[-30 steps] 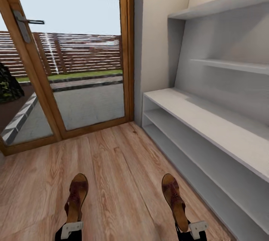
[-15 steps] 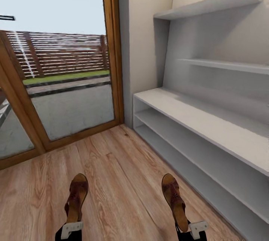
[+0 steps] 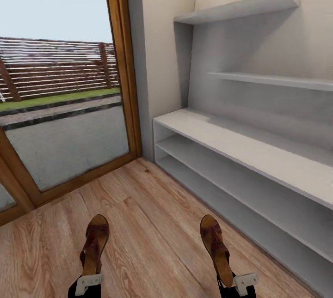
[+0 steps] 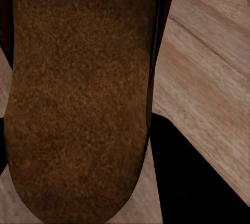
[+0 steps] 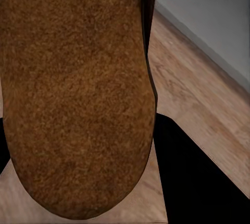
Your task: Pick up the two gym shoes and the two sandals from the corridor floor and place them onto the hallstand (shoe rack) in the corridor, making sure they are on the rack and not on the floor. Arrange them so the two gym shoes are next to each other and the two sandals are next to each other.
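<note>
The wide light-grey hallstand (image 3: 240,150), a low bench with two open tiers under it and two staggered upper shelves, stands along the wall to the robot's right, its bench top and shelves bare, beside a wood-framed glass door (image 3: 121,67). The warm brown wood-plank corridor floor (image 3: 152,224) stretches between robot and rack. Each arm carries one dark brown leather sandal with a tan insole: the left tool (image 3: 89,284) is clenched on the heel of the left sandal (image 3: 94,243), the right tool (image 3: 238,284) on the heel of the right sandal (image 3: 215,247), both toes pointing forward, held clear of the floor. The wrist views show each insole close up (image 4: 78,99) (image 5: 73,88). The step in hand looks like the approach to the rack; to do it well, face the bench squarely, come near, then set both sandals flat side by side on one surface, leaving room for the gym shoes.
</note>
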### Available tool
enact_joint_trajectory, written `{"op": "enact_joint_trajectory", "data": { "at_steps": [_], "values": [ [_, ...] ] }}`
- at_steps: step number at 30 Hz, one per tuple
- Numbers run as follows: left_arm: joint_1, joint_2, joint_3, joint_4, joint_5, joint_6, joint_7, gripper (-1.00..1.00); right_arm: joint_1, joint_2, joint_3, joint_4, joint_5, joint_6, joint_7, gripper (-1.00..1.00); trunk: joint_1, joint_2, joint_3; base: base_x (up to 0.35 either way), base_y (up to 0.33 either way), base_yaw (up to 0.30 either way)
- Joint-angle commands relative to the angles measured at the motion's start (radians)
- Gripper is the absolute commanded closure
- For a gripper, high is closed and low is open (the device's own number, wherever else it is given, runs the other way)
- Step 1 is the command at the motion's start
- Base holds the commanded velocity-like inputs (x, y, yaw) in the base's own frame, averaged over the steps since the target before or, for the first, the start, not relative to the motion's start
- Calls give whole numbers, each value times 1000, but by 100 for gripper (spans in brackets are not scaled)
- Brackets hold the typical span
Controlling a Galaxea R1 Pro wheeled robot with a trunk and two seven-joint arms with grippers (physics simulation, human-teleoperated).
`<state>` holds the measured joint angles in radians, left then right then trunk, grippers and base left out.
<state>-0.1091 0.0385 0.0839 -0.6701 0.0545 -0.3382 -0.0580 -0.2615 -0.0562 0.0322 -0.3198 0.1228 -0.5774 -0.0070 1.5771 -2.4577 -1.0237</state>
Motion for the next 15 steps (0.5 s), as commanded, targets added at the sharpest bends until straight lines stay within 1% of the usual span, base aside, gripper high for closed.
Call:
{"op": "enact_joint_trajectory", "data": {
  "at_steps": [1, 15],
  "values": [
    [-1, 0, 2, 1, 2, -2, -6, 100, -1, -1, 3, 1, -2, -2, 1, 100, 0, 0, -1, 35, 304, -292],
    [-1, 0, 2, 1, 2, -2, -6, 100, -1, -1, 3, 1, -2, -2, 1, 100, 0, 0, -1, 3, 305, -292]
  ]
}}
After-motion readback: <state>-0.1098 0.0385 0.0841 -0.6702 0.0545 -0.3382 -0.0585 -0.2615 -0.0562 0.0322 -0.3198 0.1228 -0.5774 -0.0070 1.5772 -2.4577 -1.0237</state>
